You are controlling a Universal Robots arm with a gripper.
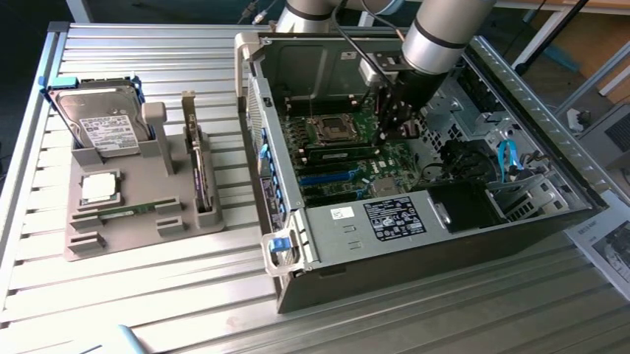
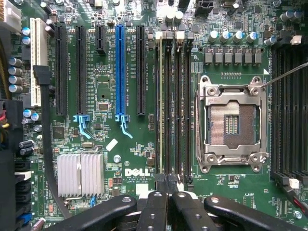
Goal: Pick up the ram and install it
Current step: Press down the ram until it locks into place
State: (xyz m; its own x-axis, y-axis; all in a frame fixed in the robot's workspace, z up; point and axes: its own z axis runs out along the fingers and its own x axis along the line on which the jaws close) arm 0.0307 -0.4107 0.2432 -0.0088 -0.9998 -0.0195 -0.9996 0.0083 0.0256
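Wrist view: black gripper (image 2: 166, 202) fingers pressed together over thin green ram (image 2: 160, 110) seated in slot beside square metal socket (image 2: 233, 126); exterior view adds grey ribbed table (image 1: 147, 295), open case (image 1: 551, 199)

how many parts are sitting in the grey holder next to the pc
4. Hard drive standing at the far end; processor flat in the middle; ram lying nearer the front; card upright along the exterior view's right side. Smaller ones may be hidden.
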